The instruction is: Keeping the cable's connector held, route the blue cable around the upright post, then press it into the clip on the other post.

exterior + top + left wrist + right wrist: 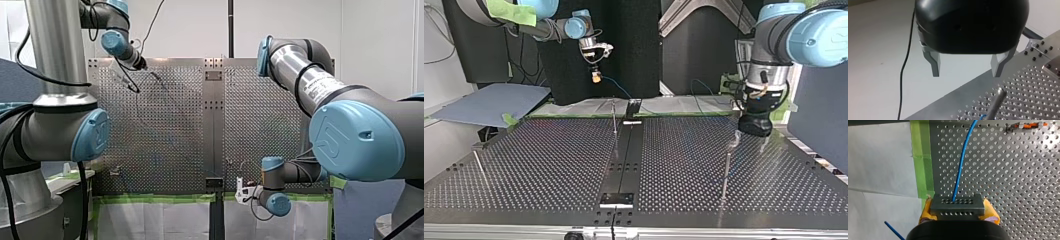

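1. Right wrist view: the right gripper (958, 210) is clamped on a dark grey connector (957, 204), with its yellow pads (926, 210) pressed against both of the connector's sides.
2. The blue cable (961, 162) leaves the connector's face and runs ahead of the gripper over the perforated upright board, close to the strip of green tape (923, 165) along the board's edge.
3. A small orange and metal piece (1026, 124) stands out from the board well ahead of the gripper, off to 1 side of the cable.
4. In the left wrist view, the left gripper (966, 73) has its 2 metal fingers (935, 66) spread wide with nothing between them.
5. An upright metal post (997, 101) stands just under that gripper, with a trace of blue at its foot.
6. In the top view, the right gripper is held near the board's far edge, and the cable drops from it towards that edge.
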Robot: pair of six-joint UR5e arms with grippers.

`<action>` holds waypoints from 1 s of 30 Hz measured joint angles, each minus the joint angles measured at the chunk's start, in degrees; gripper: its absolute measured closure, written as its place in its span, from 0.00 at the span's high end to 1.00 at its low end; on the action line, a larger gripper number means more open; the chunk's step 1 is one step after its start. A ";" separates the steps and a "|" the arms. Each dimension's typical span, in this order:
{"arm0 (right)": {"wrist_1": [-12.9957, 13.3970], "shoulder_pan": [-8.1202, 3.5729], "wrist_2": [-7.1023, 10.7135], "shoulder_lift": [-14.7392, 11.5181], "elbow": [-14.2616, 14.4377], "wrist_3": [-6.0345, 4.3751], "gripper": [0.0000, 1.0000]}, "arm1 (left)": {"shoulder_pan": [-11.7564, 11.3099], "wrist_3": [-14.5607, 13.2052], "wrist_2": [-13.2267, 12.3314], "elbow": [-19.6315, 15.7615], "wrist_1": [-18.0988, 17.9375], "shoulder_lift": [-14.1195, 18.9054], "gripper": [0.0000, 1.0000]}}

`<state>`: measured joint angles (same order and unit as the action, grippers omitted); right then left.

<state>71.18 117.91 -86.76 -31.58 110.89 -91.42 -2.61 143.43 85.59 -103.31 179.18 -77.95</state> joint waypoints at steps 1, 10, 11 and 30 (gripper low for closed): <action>0.00 0.00 0.00 0.00 -0.01 0.00 0.00 | 0.13 -0.57 0.09 0.58 0.60 -0.05 1.00; 0.10 0.00 0.00 0.01 -0.06 0.00 0.00 | 1.25 -5.85 1.62 2.57 5.87 0.12 1.00; 0.10 0.00 0.00 0.00 -0.07 0.00 0.00 | 1.36 -6.32 1.66 2.57 6.36 0.12 1.00; 0.18 0.00 0.00 0.02 -0.09 -0.08 0.00 | 2.44 -16.86 1.61 2.61 10.79 -0.01 1.00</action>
<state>71.36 117.91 -86.75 -31.56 110.80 -91.50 -0.17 126.57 87.20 -100.71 189.98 -77.96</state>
